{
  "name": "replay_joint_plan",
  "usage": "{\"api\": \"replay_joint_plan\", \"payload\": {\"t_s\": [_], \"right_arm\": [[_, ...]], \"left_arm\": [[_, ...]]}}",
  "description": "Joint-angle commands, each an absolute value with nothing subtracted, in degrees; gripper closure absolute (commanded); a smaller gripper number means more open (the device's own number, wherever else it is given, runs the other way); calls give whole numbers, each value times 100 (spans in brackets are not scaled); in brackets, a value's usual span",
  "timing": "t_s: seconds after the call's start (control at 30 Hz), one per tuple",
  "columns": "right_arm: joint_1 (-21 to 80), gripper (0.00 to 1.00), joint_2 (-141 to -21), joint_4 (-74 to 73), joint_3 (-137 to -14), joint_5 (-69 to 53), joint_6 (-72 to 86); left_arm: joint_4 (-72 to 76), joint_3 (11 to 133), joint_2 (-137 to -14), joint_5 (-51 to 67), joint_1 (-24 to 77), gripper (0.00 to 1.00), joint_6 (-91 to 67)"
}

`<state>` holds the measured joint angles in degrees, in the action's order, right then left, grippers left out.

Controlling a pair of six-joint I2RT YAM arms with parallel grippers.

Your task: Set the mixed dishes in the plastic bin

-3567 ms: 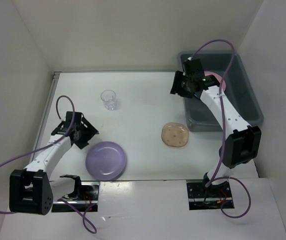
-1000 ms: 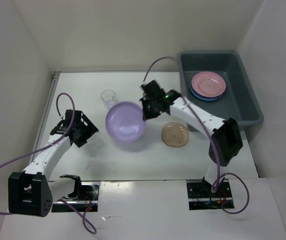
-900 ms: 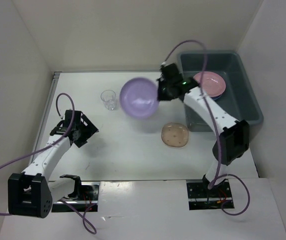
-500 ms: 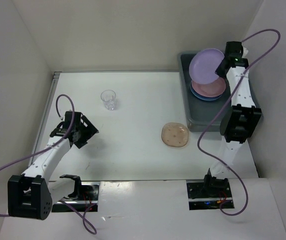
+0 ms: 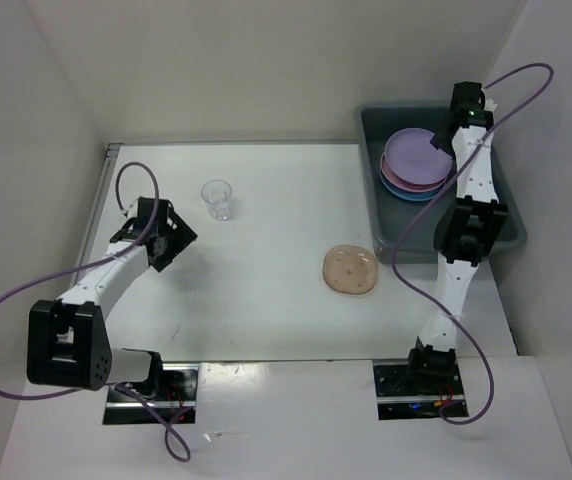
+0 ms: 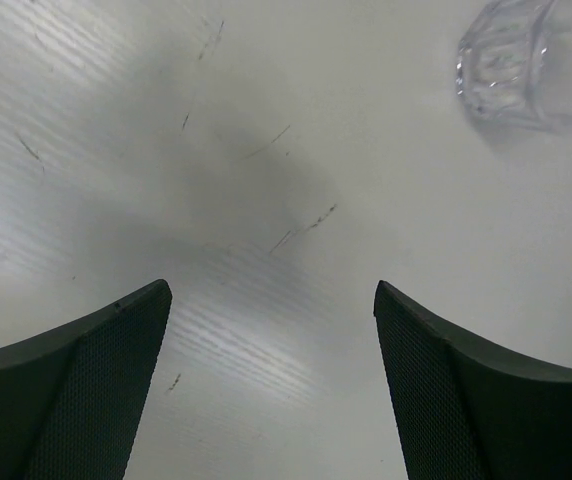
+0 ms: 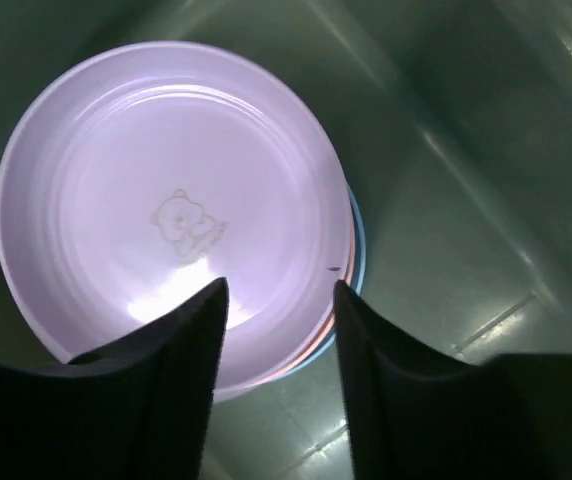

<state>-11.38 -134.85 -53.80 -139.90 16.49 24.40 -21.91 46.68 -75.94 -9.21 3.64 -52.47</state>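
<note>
The purple plate [image 5: 413, 157] lies on top of the pink and blue plates inside the grey-blue plastic bin [image 5: 507, 205]. In the right wrist view the purple plate [image 7: 166, 200] shows a bear print, with pink and blue rims peeking out at its right edge. My right gripper [image 5: 434, 143] hangs open just above that plate's near edge [image 7: 278, 290], holding nothing. The brownish squarish plate [image 5: 351, 269] lies on the table left of the bin. The small clear cup [image 5: 218, 198] stands upright at the back left. My left gripper [image 5: 171, 240] is open and empty above bare table [image 6: 271, 290], with the cup [image 6: 506, 60] ahead to its right.
White walls enclose the table on the left, back and right. The bin floor [image 7: 446, 200] to the right of the stacked plates is bare. The right arm's purple cable [image 5: 511, 80] loops over the bin's back right corner.
My right gripper carried the purple plate from the table across into the bin and let it go on the pink plate. My left gripper shifted slightly toward the cup.
</note>
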Motion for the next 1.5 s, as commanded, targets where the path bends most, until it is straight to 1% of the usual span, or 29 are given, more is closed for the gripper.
{"api": "replay_joint_plan", "payload": {"t_s": [0.0,0.03,0.07,0.1,0.13,0.2,0.23,0.27,0.3,0.33,0.37,0.4,0.43,0.5,0.53,0.67,0.8,1.0,1.17,1.37,1.47], "right_arm": [[-1099,44,-12889,-5556,-13978,1661,2505],[-1046,38,-12615,-5415,-13740,1661,2505],[-985,38,-12325,-5136,-13502,1661,2505],[-984,38,-11722,-4994,-12995,1261,2505],[-915,38,-11429,-4888,-12738,1013,2505],[-695,41,-10892,-4668,-11985,268,2435],[-564,42,-10394,-4606,-11727,81,2339],[-197,43,-10145,-4527,-11464,-69,2233],[15,43,-9899,-4335,-10913,-375,2154],[252,45,-9470,-4281,-10690,-552,2092],[481,45,-9292,-4280,-10505,-702,1961],[962,45,-9160,-4280,-10233,-764,1960],[1219,45,-9010,-4507,-10135,-712,1882],[1859,41,-8878,-4693,-9715,-625,1819],[2011,41,-8781,-4693,-9486,-572,1819],[2180,39,-8115,-4501,-7976,-719,2302],[2232,38,-7561,-4578,-7192,-678,2557],[2232,37,-7189,-5272,-6698,-63,2742],[2232,37,-6830,-5643,-6084,422,3294],[2232,37,-6829,-6064,-5924,1062,4121],[2285,37,-6952,-6004,-5846,898,4342]], "left_arm": [[-1899,5000,-7689,-1318,326,10,-5124],[-1898,5001,-7882,-1388,247,10,-5054],[-1898,5158,-8014,-1389,246,10,-5054],[-1838,5237,-8172,-1467,185,10,-5054],[-1837,5325,-8487,-1468,185,10,-5002],[-1662,5571,-8796,-1529,185,10,-5001],[-1609,5659,-9050,-1529,185,10,-5001],[-1608,5738,-9175,-1529,185,10,-5001],[-1521,5818,-9280,-1529,185,10,-5001],[-1451,5992,-9507,-1529,185,10,-5001],[-1450,6090,-9632,-1599,185,10,-5001],[-1381,6195,-9755,-1652,185,10,-5001],[-1380,6292,-9999,-1652,185,10,-5001],[-1319,6591,-10229,-1652,185,10,-5001],[-1257,6679,-10422,-1652,185,10,-5001],[-1187,7083,-10880,-1714,185,10,-5001],[-1134,7444,-11380,-1644,185,10,-5001],[-959,7699,-11759,-1038,185,10,-5185],[-844,7699,-11961,-634,185,10,-5300],[-791,7699,-12076,-308,333,12,-5300],[-791,7752,-12076,-308,500,12,-5300]]}}
